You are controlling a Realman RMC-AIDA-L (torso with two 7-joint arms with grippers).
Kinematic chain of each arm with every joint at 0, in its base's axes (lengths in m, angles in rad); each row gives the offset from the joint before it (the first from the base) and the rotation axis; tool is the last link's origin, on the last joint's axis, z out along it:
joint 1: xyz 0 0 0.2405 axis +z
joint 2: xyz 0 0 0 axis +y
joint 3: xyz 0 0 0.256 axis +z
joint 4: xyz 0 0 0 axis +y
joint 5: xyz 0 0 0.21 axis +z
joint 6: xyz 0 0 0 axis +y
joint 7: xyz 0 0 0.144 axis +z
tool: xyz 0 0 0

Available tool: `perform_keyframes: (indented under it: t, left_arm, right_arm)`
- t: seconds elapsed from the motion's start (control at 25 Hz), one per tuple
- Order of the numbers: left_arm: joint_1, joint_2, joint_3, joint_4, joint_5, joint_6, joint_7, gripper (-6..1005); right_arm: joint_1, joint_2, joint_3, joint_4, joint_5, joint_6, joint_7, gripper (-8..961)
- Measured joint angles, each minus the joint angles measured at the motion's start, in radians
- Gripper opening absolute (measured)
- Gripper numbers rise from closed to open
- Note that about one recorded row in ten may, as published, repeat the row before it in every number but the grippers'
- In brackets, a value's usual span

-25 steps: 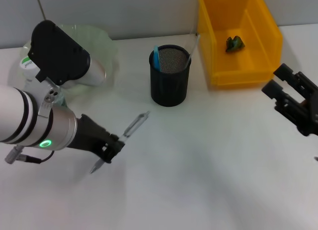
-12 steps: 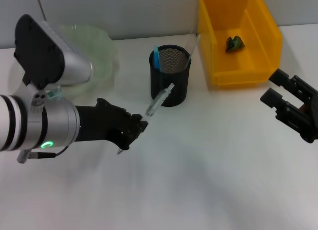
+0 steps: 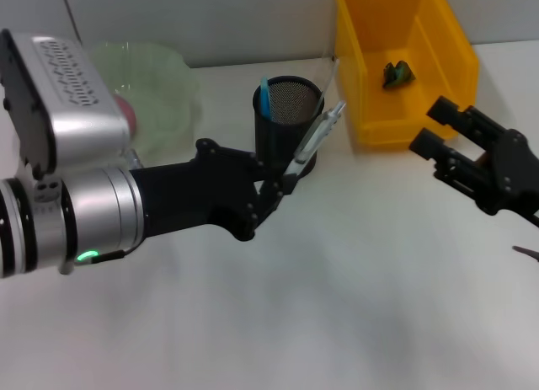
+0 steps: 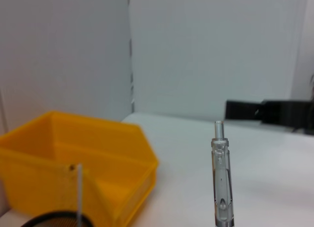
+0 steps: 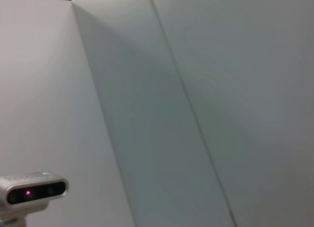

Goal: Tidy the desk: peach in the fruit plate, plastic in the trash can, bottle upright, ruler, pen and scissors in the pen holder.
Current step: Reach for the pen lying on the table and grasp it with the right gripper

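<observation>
One clear pen (image 3: 313, 141) is clamped in the left gripper (image 3: 282, 185), tilted beside the black mesh pen holder (image 3: 289, 129). Right of that sits the yellow bin (image 3: 402, 61), then the right gripper (image 3: 445, 137), fingers spread, holding nothing.

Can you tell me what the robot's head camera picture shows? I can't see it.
The left gripper holds a clear pen tilted beside the black mesh pen holder on a white desk. Behind are a yellow bin with a small crumpled scrap inside and a green plate. The right gripper hovers open near the bin.
</observation>
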Motion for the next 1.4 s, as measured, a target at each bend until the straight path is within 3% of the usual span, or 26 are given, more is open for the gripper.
perform_keyframes:
  t: [0.2,0.48,1.4]
  left_arm:
    - [-0.033,-0.002,0.006,-0.145,-0.197,-0.002,0.212,125]
    - [-0.068,-0.004,0.012,-0.236,-0.254,-0.003,0.285,124]
    - [-0.081,-0.002,0.026,-0.254,-0.264,0.001,0.292,124]
  right_arm:
    - [0.019,0.002,-0.042,0.007,-0.002,0.010,-0.004,597]
    - [0.040,0.005,-0.057,0.040,-0.003,0.033,-0.020,594]
    - [0.078,0.005,-0.105,0.087,-0.003,0.110,-0.019,570]
